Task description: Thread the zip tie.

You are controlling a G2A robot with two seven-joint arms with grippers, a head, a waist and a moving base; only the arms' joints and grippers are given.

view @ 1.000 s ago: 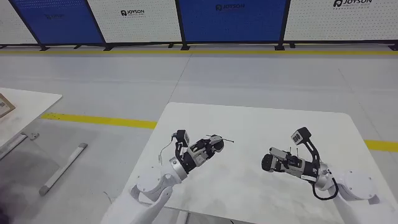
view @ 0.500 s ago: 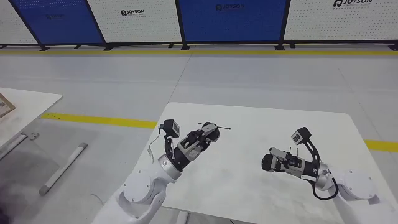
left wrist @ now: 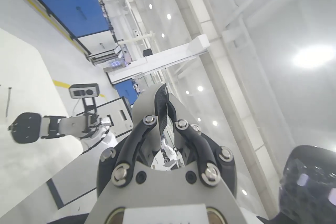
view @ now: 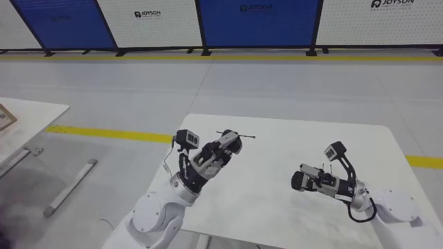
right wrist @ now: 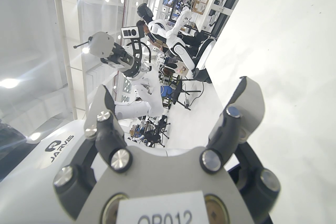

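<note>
Above the left half of the white desk (view: 291,135), clear of its surface: thin black zip tie (view: 239,135), roughly level, pinched in the left gripper (view: 232,141) with both ends poking out past the fingers. From the left wrist, left gripper (left wrist: 164,88) with pads pressed tight together. From the right wrist, one end of the zip tie (right wrist: 80,45) jutting out beside the left gripper (right wrist: 99,44). Well apart, over the desk's right half: right gripper (view: 296,180), fingers spread wide (right wrist: 173,84), holding nothing. Broad stretch of bare desk between the two. Left gripper close to the desk's left edge and far-left corner; right gripper well inside the right edge. Beyond the far edge, open grey floor (view: 277,83) crossed by a yellow line (view: 104,133).
</note>
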